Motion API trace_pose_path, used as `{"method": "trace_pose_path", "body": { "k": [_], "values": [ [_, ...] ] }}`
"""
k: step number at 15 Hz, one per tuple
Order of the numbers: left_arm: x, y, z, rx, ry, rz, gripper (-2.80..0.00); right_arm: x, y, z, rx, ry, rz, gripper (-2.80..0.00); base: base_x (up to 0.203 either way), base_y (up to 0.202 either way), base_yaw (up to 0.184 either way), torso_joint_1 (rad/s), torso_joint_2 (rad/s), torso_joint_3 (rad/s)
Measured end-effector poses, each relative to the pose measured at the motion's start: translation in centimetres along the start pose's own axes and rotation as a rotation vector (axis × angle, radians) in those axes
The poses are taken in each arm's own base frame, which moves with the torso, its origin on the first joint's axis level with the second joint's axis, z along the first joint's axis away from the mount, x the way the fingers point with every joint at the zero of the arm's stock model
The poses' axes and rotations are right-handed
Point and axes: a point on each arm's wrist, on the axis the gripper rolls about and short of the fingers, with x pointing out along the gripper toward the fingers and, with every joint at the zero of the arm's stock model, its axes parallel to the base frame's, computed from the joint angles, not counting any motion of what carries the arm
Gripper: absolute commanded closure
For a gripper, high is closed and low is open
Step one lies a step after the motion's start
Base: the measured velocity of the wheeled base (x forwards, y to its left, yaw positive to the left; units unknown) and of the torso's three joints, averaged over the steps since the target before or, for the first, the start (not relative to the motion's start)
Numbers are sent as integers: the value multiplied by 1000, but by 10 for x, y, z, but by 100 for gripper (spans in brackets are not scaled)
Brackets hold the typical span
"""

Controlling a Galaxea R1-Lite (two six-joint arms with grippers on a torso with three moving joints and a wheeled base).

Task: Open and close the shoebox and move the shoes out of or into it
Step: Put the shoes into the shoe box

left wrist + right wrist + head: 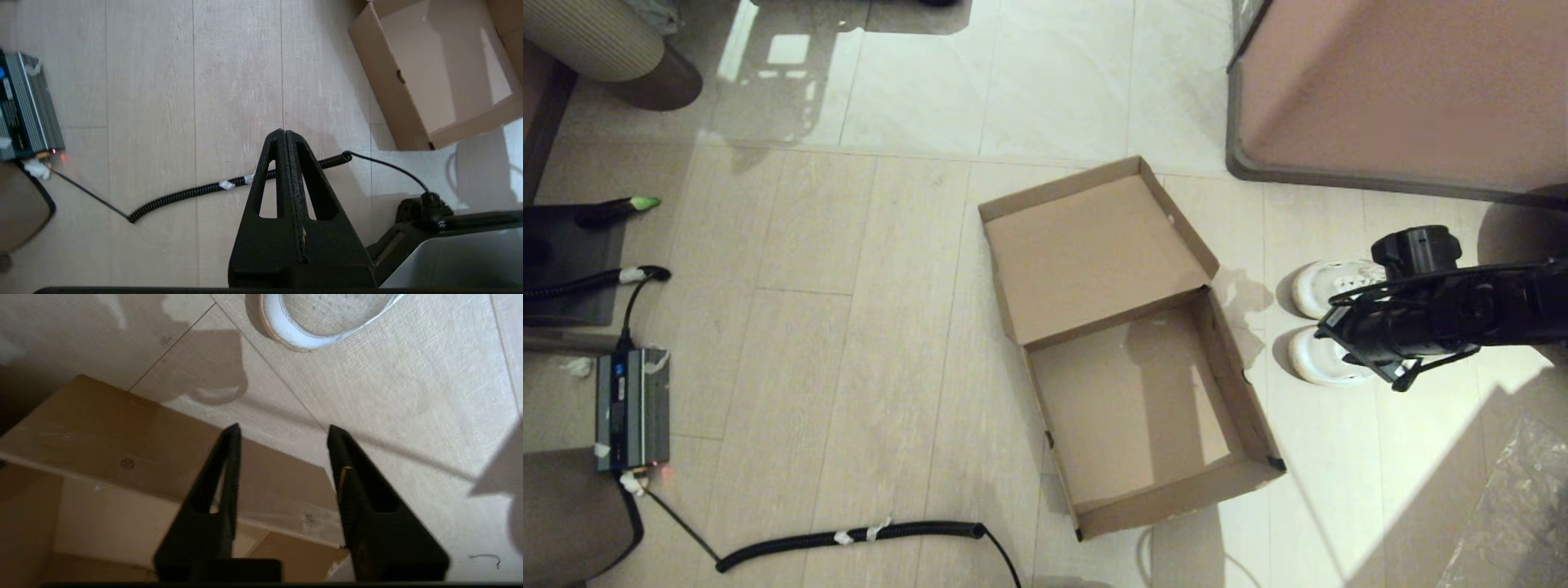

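Note:
The brown shoebox (1235, 371) lies open on the floor with nothing inside, its hinged lid (1094, 253) folded back flat on the far side. Both white shoes (1327, 287) stand side by side on the floor just right of the box, toes toward it. My right arm (1429, 318) hangs over them. My right gripper (282, 430) is open and holds nothing; below it lies the box's outer wall (122, 433), and one shoe's toe (322, 314) lies beyond. My left gripper (284, 131) is shut and empty above bare floor, well left of the box (392, 98).
A large pinkish-brown furniture block (1405, 90) stands behind the shoes. A grey power unit (633, 408) sits at the left, with a coiled black cable (849, 535) across the near floor. Crinkled plastic (1519, 506) lies at the near right.

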Motion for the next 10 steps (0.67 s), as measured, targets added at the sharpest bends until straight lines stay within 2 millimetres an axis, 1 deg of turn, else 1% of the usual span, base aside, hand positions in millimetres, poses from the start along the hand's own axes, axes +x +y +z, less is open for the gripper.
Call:
{"method": "trace_pose_path", "body": {
  "k": [2, 4, 6, 8, 10],
  "values": [
    [0, 0, 0, 10, 1, -2, 0, 12, 9, -6, -19, -60, -37, 0, 0, 0, 0, 0, 0, 0],
    [0, 0, 0, 48, 0, -2, 0, 24, 12, -12, -29, -68, -57, 0, 0, 0, 0, 0, 0, 0],
    [0, 0, 1, 76, -15, -5, 0, 34, 18, -26, -50, -42, -54, 0, 0, 0, 0, 0, 0, 0],
    [-1, 1, 10, 84, -100, 6, 0, 43, 25, -43, -74, -18, -41, 0, 0, 0, 0, 0, 0, 0],
    [-2, 1, 17, 99, -157, 24, 0, 52, 27, -60, -97, 9, -50, 0, 0, 0, 0, 0, 0, 0]
  ]
}}
